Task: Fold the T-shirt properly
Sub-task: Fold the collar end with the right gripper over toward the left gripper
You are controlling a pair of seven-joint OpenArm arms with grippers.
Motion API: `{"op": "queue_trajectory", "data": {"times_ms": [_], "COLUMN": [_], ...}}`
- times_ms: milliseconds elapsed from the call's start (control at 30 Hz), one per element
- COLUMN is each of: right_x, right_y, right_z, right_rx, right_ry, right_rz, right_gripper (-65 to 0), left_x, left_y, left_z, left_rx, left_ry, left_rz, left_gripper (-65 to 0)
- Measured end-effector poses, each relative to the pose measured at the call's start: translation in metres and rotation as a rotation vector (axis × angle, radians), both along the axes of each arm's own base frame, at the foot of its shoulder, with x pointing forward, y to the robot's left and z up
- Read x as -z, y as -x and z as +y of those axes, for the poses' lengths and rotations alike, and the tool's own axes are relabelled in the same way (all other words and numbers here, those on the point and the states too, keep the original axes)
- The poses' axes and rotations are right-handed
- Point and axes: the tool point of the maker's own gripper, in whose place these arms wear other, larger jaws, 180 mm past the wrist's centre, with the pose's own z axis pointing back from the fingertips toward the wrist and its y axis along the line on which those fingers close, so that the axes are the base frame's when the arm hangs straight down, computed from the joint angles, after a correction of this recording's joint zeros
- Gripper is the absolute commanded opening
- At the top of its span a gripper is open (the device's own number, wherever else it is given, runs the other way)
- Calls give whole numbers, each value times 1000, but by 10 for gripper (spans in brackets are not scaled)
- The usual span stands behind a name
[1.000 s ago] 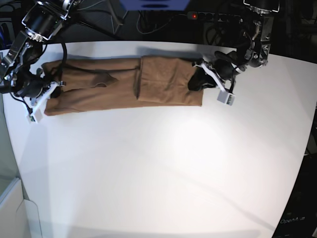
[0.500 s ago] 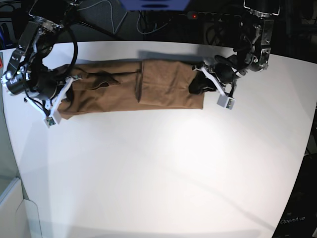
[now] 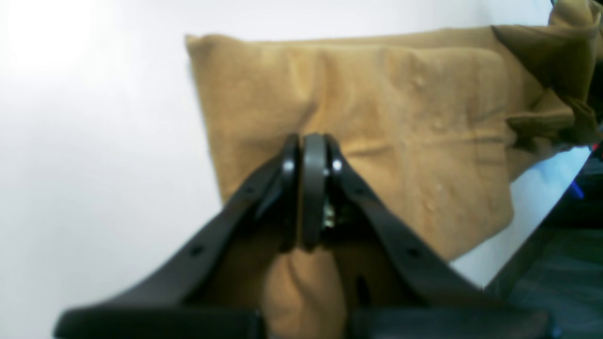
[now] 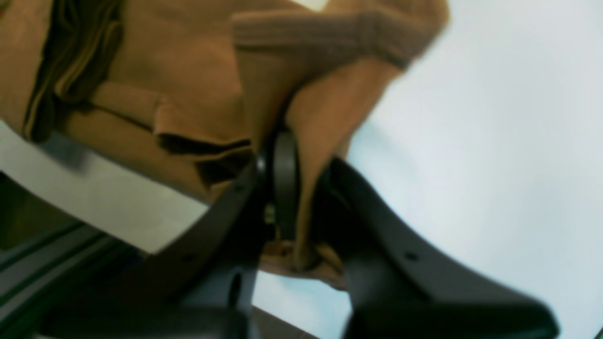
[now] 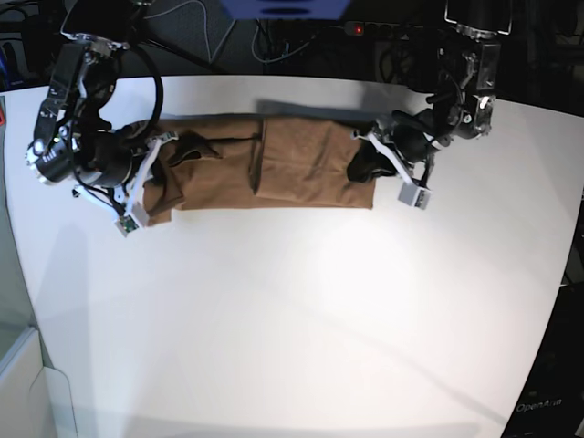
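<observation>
While the white table (image 5: 301, 310) fills most of the base view, its far edge gives way to a dark background with black cables and a power strip (image 5: 383, 30) showing a small red light. A pale panel stands at the lower left corner of that view. The T-shirt (image 5: 274, 164) lies near the far edge of the table as a long tan-brown band, folded lengthwise, with a flat doubled panel toward the left arm and a rumpled, bunched end toward the right arm.

The left gripper (image 3: 311, 188) has its jaws pressed together on a pinch of the T-shirt (image 3: 377, 117) at the flat end; cloth puckers up between and below the fingers. The right gripper (image 4: 301, 188) is clamped on the ribbed neck end of the T-shirt (image 4: 188, 84), which is lifted off the table and hangs in folds around the jaws.

Both wrist views are soft and blurred, and the fingertips are buried in fabric. From the base view the right arm hides the cloth's end, and the left gripper (image 5: 370, 160) covers its corner.
</observation>
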Motion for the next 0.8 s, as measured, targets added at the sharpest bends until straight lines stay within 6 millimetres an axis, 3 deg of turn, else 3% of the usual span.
{"op": "queue_trajectory", "data": {"times_ms": [233,333,667,800], "right_x": [-3,-15,-19,-23], "right_y": [-4,-8,-7,-9], "right_z": [1,6,86,112], "right_rx": [0,-38,-316,-293], "right_ry": [-6,21,-30,-89], "right_rz": [-24,-62,-103,-97], "right_gripper": [-644,-644,-644,-644], "left_x": [4,5,5,5], "left_y": [-15,-19,-20,-20], "left_z": [2,2,3,3], "left_rx": [-16,-20,-26,-26], "left_ry": [27,33,35,36], "left_rz": [4,3,-2,-2], "left_gripper": [-625,-625,-625,-625]}}
